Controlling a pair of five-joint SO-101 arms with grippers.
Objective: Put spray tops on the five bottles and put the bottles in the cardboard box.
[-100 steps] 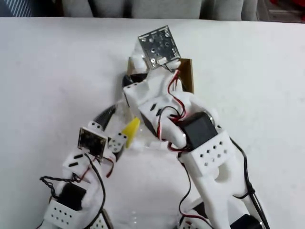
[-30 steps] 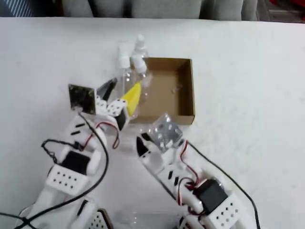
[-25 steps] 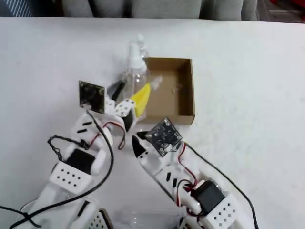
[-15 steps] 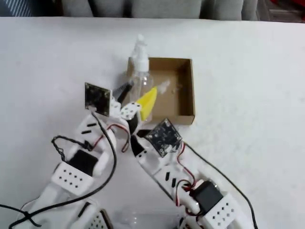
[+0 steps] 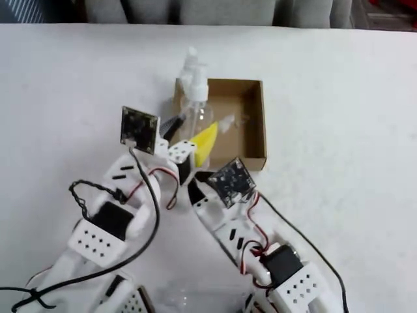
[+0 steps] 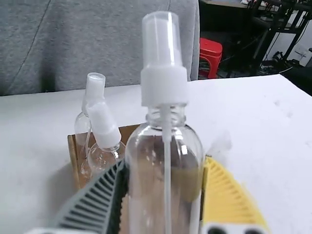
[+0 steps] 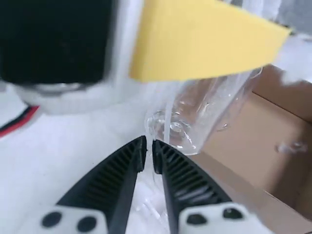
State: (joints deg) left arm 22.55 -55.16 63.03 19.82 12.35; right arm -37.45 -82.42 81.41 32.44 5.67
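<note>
My left gripper is shut on a clear bottle with a white spray top, held upright between the grey and yellow fingers. In the high view the bottle hangs over the left wall of the cardboard box. Two more capped bottles stand in the box's far left corner, one leaning. My right gripper is shut and holds nothing, low on the table just in front of the box, close under the held bottle's base.
The white table stretches wide to the left and right of the box. Both arm bodies and their cables crowd the near middle. Grey chair backs stand behind the far edge.
The right arm has pulled back from over the box to the table in front of it. The left arm has carried the bottle right, from beside the box to over its left wall.
</note>
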